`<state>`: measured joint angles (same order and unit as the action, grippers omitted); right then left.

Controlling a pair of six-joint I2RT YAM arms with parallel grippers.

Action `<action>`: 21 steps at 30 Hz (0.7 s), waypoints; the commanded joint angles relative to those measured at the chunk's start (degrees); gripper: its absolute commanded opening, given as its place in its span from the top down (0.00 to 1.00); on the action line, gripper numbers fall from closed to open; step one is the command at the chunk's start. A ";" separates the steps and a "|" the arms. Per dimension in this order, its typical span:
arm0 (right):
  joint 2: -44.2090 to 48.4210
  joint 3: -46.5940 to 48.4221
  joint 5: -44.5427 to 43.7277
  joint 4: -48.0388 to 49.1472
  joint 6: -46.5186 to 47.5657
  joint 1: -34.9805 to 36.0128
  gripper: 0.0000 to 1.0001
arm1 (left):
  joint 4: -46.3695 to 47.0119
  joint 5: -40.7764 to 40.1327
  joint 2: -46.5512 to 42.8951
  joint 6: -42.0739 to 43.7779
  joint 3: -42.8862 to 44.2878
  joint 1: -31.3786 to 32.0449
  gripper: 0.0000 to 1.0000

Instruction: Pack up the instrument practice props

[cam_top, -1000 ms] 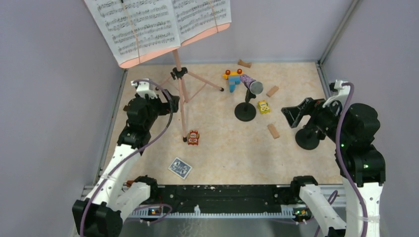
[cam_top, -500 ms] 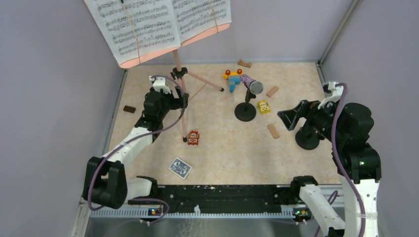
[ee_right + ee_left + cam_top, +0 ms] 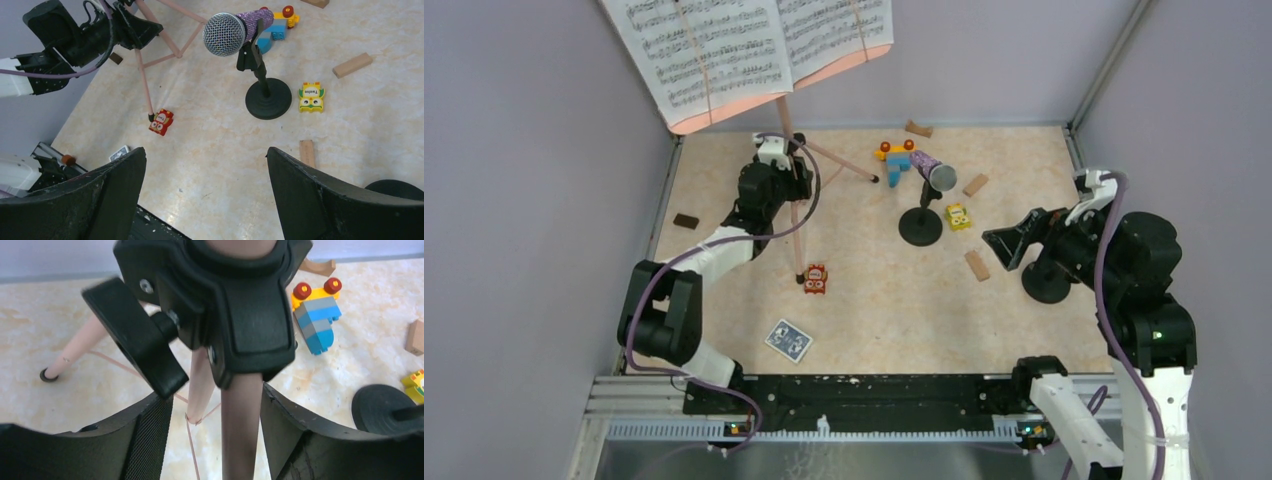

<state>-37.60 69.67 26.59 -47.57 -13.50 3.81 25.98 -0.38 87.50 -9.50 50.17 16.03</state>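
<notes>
Vs 1 s ago: my L arm is stretched fwd, and left gripper [image 3: 794,182] is now at the music rack [image 3: 696,126], just under the black plastic tripod hub [image 3: 250,315]. R arm has nudged left. Rack + sheet-music pages [image 3: 724,50] stand left of centre on table.
L wrist cam only: jaws apart, straddling salmon tube, gap on one side, not clamped.
Right gripper [image 3: 1009,243] spread wide, empty, near round black mic holder [image 3: 1046,283].
R wrist cam: purple-glitter mic [image 3: 255,19], grey mesh head, on other holder [image 3: 268,97].

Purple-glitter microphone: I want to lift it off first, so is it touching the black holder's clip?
Touching. The right wrist view shows the purple-glitter microphone lying in the clip on top of the black holder, with no gap between barrel and clip.
</notes>
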 commanded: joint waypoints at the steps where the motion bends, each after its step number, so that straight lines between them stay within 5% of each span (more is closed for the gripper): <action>1: -0.08 2.11 -0.65 0.55 2.04 1.50 0.10 | 3.74 -1.54 3.00 2.05 5.29 0.05 0.33; 10: 0.19 2.09 -0.47 0.46 3.21 3.11 0.10 | 4.22 -1.38 5.44 3.99 9.13 0.05 0.39; 18: 0.34 1.63 -1.17 0.26 3.48 3.46 0.10 | -0.13 4.38 7.47 6.59 12.62 0.05 0.69; 21: 0.57 1.57 -1.53 0.23 3.51 3.48 0.10 | -0.10 8.39 6.83 7.78 11.72 0.05 0.87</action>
<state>-37.60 69.80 25.87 -48.01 -10.83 6.66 25.50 0.30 94.63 -4.03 60.73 15.75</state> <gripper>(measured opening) 0.898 0.322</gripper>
